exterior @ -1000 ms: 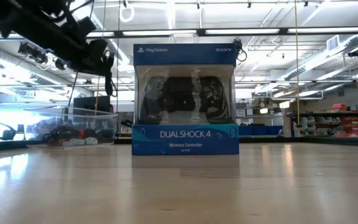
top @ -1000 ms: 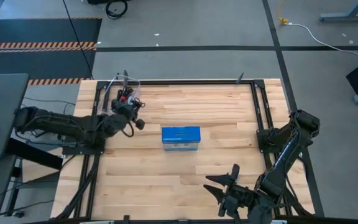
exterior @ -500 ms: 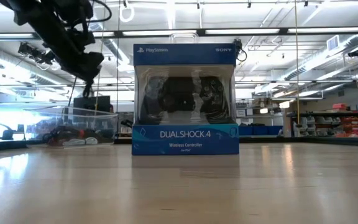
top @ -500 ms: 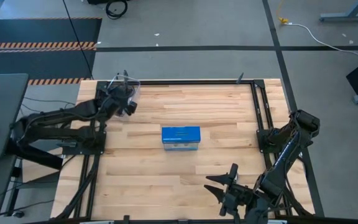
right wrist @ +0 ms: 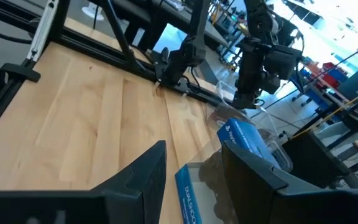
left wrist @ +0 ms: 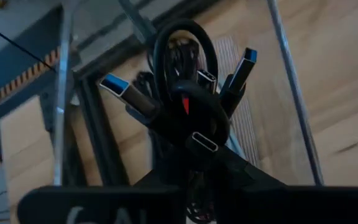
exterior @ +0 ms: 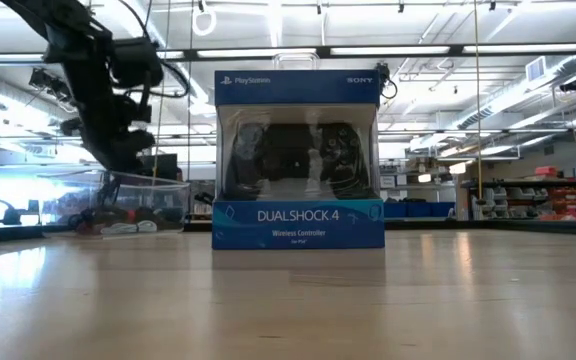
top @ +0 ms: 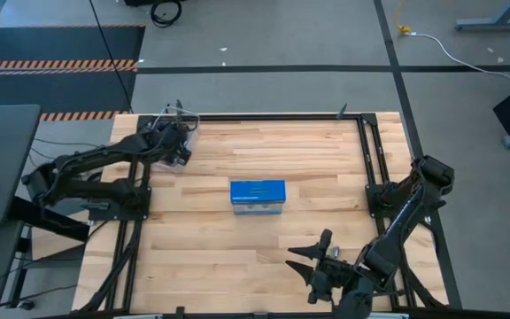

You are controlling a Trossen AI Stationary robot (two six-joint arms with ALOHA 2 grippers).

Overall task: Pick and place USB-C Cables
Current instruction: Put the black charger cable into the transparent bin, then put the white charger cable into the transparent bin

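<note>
The right gripper (top: 319, 262) hangs above the near edge of the table (top: 326, 168), its two dark fingers (right wrist: 138, 177) partly open and holding nothing. Beyond it, near the table's middle, we see one blue box (top: 258, 196) standing upright, a game controller visible through its front window in the low view. At the far left corner, the left gripper (top: 177, 149) hangs over one clear plastic tub (exterior: 158, 190) and appears to grip a black USB-C cable (left wrist: 185, 99), coiled in a loop with its plug ends sticking out; we count two blue-tipped plugs and two smaller metal ones in the left wrist view. More USB-C cables (exterior: 118, 217) lie heaped in the bottom of the tub, black and maroon among them; we cannot tell how many.
</note>
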